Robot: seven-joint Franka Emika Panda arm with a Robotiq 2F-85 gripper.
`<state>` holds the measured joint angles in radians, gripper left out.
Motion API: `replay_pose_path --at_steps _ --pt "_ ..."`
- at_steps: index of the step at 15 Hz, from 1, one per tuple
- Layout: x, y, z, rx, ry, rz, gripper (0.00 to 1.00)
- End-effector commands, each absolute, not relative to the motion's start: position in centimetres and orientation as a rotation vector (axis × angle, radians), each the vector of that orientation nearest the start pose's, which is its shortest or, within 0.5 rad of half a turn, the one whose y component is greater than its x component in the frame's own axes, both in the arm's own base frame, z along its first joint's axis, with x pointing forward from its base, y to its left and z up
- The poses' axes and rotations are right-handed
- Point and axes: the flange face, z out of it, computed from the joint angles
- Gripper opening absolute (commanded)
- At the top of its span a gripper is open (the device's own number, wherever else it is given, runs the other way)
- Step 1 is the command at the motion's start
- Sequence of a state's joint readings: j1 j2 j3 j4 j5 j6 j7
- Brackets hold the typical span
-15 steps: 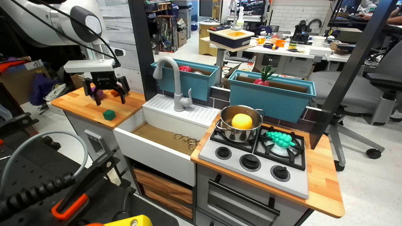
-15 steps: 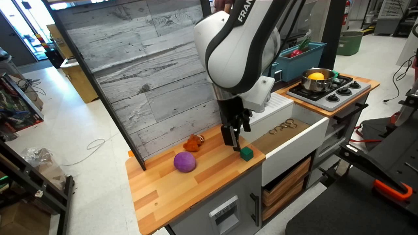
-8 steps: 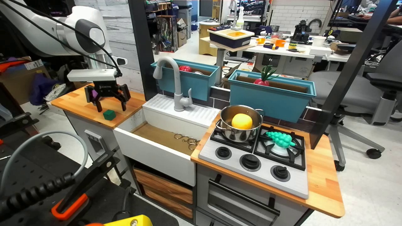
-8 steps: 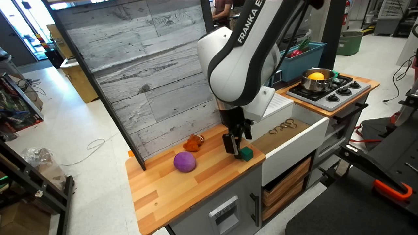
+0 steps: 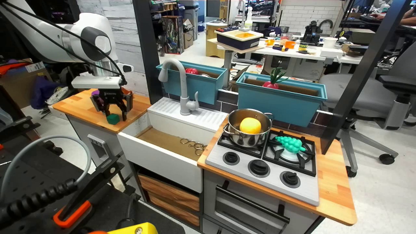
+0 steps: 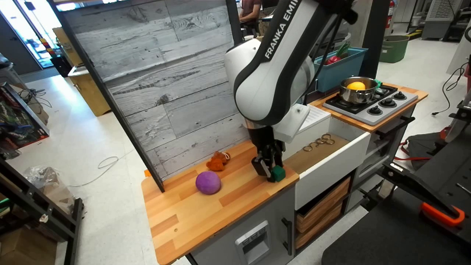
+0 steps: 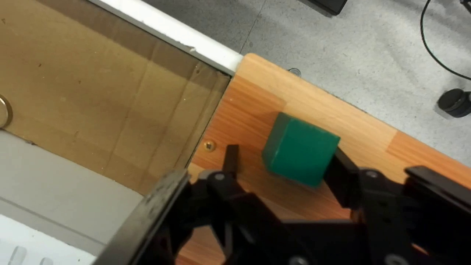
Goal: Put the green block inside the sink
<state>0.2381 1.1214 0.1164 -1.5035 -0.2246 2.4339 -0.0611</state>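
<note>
The green block [image 7: 303,152] rests on the wooden counter close to the sink's edge, and shows in both exterior views as well. Down at counter height, my gripper [image 7: 284,151] has its fingers on either side of the block. One finger [image 7: 340,173] is against or right beside the block; a strip of wood shows between the block and the opposite finger [image 7: 231,160]. So the jaws are parted and not clamped. In an exterior view the white sink [image 5: 159,165] lies beside the counter, and its tan floor fills the left of the wrist view.
A purple ball [image 6: 208,182] and an orange toy [image 6: 218,161] sit farther along the counter. The grey faucet [image 5: 183,87] rises behind the sink. Metal rings [image 5: 195,144] lie on the sink floor. A pot [image 5: 248,136] holding a yellow ball stands on the stove.
My gripper has come down from above the counter to the green block, and its fingers have drawn closer together. The block shows no clear shift.
</note>
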Motion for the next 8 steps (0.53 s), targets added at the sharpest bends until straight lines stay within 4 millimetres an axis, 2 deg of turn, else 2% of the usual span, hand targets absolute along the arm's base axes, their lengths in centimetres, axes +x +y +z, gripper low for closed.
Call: replay_pose_path --at_steps 1,3,4,8 --pt "61.45 22.43 -2.06 -3.061 -0.830 0.266 0.29" --pt "61.50 22.61 -1.82 -3.061 -0.817 0.266 0.14" --pt "61.54 22.68 -1.58 -3.060 -0.805 0.269 0.10" --pt "61.78 22.62 -1.17 -3.071 -0.756 0.255 0.10"
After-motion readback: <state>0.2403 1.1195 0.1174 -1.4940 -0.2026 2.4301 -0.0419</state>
